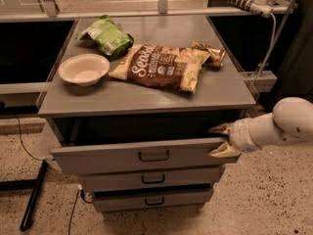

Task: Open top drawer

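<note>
The top drawer (112,156) is the widest grey drawer of three and is pulled partly out from under the cabinet top, with a dark gap behind its front panel. Its small black loop handle (153,155) sits mid-panel. My gripper (221,140) is at the drawer's right end, on a white arm (279,126) coming from the right. Its tan fingers (225,151) are spread apart, one above the front panel's top right corner and one against the panel's right edge. It holds nothing.
On the cabinet top (225,89) lie a white bowl (84,68), a green bag (105,35), a brown chip bag (161,66) and a small snack pack (209,53). Two narrower drawers (152,178) sit below. A cable and black pole (34,195) lie on the left floor.
</note>
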`<state>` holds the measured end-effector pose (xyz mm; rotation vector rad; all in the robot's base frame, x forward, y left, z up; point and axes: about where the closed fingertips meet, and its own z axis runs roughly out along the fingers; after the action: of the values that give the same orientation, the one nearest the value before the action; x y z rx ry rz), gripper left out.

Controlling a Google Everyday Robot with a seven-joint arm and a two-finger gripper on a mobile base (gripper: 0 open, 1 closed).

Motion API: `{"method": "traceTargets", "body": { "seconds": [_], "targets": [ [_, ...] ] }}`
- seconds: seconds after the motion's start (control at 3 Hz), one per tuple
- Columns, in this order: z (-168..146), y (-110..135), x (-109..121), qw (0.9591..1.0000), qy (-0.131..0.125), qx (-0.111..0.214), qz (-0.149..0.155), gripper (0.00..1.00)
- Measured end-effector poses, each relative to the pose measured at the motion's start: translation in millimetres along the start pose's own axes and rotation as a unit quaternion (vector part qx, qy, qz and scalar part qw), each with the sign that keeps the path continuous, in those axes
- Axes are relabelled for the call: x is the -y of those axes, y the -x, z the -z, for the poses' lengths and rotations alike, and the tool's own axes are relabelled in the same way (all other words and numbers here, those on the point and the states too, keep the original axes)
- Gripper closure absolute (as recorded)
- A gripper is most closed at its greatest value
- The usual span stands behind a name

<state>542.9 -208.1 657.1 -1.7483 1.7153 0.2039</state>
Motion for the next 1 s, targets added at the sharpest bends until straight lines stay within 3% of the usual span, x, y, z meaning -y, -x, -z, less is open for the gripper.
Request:
{"method": "traceTargets", "body": {
  "seconds": [0.33,0.67,1.0],
  "targets": [
    [9,-8,-19,1.0000,0.004,0.004,-0.008,0.61],
    [12,-6,-17,1.0000,0.004,0.004,-0.008,0.84],
    [19,-9,-33,0.9999,0.006,0.006,-0.013,1.00]
  ]
}}
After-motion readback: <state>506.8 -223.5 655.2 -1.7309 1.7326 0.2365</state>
